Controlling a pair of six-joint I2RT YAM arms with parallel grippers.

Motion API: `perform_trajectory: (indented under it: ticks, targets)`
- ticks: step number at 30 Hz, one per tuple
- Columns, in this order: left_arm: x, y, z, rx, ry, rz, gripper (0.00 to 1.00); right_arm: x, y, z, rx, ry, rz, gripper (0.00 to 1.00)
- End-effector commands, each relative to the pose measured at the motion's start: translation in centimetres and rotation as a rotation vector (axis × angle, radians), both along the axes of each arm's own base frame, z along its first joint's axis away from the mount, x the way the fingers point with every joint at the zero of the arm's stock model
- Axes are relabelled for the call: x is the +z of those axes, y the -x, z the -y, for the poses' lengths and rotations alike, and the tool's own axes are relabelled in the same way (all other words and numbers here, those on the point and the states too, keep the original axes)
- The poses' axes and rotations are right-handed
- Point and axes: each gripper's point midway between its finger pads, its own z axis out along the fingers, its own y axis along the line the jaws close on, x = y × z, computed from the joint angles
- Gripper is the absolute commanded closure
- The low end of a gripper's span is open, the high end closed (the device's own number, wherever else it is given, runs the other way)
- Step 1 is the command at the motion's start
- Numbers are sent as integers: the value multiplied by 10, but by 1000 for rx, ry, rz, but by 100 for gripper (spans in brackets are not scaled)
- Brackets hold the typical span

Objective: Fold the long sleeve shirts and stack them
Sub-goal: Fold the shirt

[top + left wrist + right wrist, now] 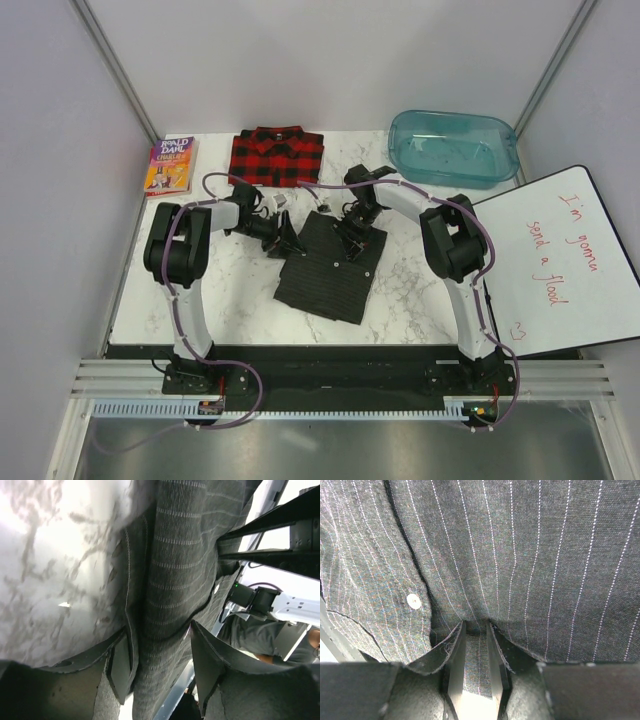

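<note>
The dark charcoal pinstriped shirt [325,275] lies partly folded in the middle of the marble table. My left gripper [288,238] is at its left far edge, and the left wrist view shows that gripper [160,636] closing on a thick roll of the charcoal cloth [180,555]. My right gripper [352,240] presses down on the shirt, in from its far edge. Seen from the right wrist, this gripper [476,626] pinches a narrow fold of the pinstriped fabric [530,555] beside a white button [413,600]. The red-and-black plaid shirt [277,155] lies folded at the back of the table.
A colourful paperback book [171,165] lies at the back left corner. A teal plastic bin [452,147] stands at the back right. A whiteboard [560,262] with red writing leans at the table's right edge.
</note>
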Motion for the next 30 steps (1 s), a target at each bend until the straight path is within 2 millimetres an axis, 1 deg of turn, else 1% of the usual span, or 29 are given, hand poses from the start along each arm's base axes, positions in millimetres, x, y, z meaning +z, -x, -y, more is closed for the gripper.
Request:
perform_trajectory:
  ticks: [1, 2, 3, 6, 8, 9, 10, 11, 12, 13, 14, 15, 16, 17, 18, 19, 20, 21, 23, 24, 25, 26, 27, 28, 29, 30]
  targets:
    - [-22, -19, 4, 36, -52, 38, 44, -25, -19, 17, 33, 95, 81, 69]
    - [-23, -19, 6, 37, -49, 32, 48, -25, -19, 18, 33, 95, 82, 69]
    - [-23, -20, 7, 38, -46, 32, 49, -26, -19, 18, 30, 96, 79, 69]
    - [-22, -22, 12, 37, -29, 26, 56, -25, -20, 15, 28, 87, 79, 69]
    - [-19, -23, 13, 33, -19, 32, 77, -23, -20, 13, 20, 76, 76, 68]
    - [-14, -26, 12, 33, -19, 56, 86, -21, -20, 12, 17, 71, 74, 68]
    - [-10, -28, 9, 37, -29, 67, 98, -18, -19, 9, 14, 57, 69, 66]
    - [-8, -29, 5, 19, -44, 101, 98, -13, -20, 7, 7, 44, 74, 65]
    - [2, -28, 0, 12, -68, 96, 98, -9, -20, 6, -1, 30, 71, 63]
    - [7, -28, -6, 4, -83, 97, 98, -4, -19, 4, -14, 13, 63, 57]
    - [9, -29, -13, -31, -109, 137, 98, 5, -18, 0, -45, -14, 44, 53]
    - [16, -34, -22, -33, -155, 162, 98, 9, -19, 2, -70, -30, 29, 50]
    - [17, -28, -36, -34, -191, 131, 98, 13, -18, 2, -89, -42, 14, 46]
    - [18, -27, -46, -56, -223, 153, 98, 21, -17, 1, -117, -69, -3, 44]
    - [19, -33, -59, -52, -275, 172, 98, 24, -19, 5, -143, -77, -15, 43]
    - [19, -28, -78, -47, -311, 135, 98, 25, -18, 8, -158, -78, -23, 43]
    - [20, -30, -91, -63, -339, 155, 98, 29, -18, 10, -168, -83, -24, 43]
    - [23, -39, -106, -57, -394, 180, 98, 30, -20, 16, -191, -83, -29, 43]
    - [25, -39, -138, -58, -453, 175, 98, 32, -19, 21, -206, -84, -32, 42]
    - [32, -47, -154, -57, -514, 201, 98, 32, -21, 26, -218, -78, -30, 42]
    - [37, -50, -169, -48, -544, 210, 98, 32, -22, 28, -223, -75, -29, 42]
    - [48, -47, -179, -78, -570, 224, 98, 35, -23, 30, -228, -76, -21, 42]
    - [69, -62, -192, -77, -630, 283, 98, 36, -25, 33, -236, -75, -19, 42]
    - [83, -67, -205, -86, -662, 323, 98, 37, -26, 34, -239, -74, -14, 42]
    - [101, -71, -211, -87, -685, 358, 98, 40, -26, 36, -242, -76, -10, 42]
    - [133, -79, -222, -76, -750, 408, 98, 41, -27, 37, -244, -76, -7, 42]
